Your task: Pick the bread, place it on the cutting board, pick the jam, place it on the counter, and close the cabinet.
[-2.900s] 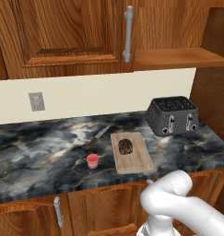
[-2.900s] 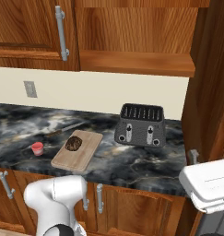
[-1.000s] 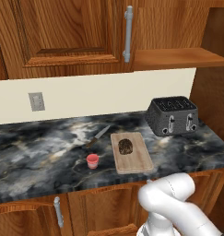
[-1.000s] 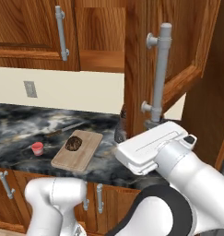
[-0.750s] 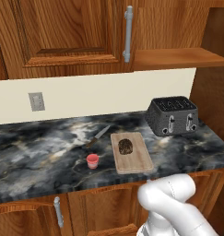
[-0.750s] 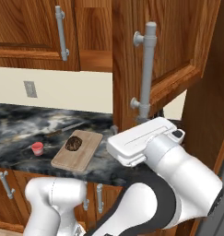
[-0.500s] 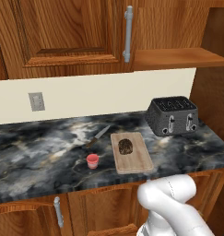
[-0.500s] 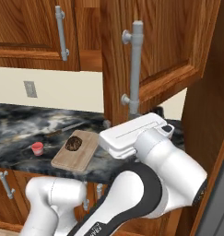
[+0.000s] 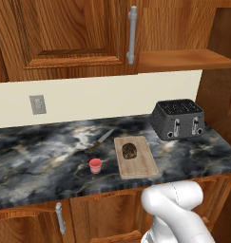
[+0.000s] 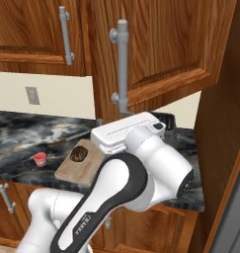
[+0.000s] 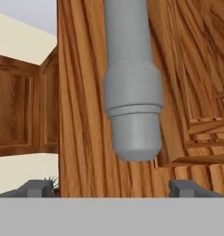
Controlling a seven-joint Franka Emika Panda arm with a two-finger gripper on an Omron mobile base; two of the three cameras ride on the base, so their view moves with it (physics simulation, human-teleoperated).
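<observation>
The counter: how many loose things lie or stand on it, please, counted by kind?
Toaster: 1
Cutting board: 1
Bread, on the board: 1
Jam jar: 1
Knife: 1
Total: 5

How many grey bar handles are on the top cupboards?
2 show in the right base view. One handle is on the closed upper cabinet door at the left. The other handle is on the open door, just above the robot's hand. More could be hidden outside the picture.
</observation>
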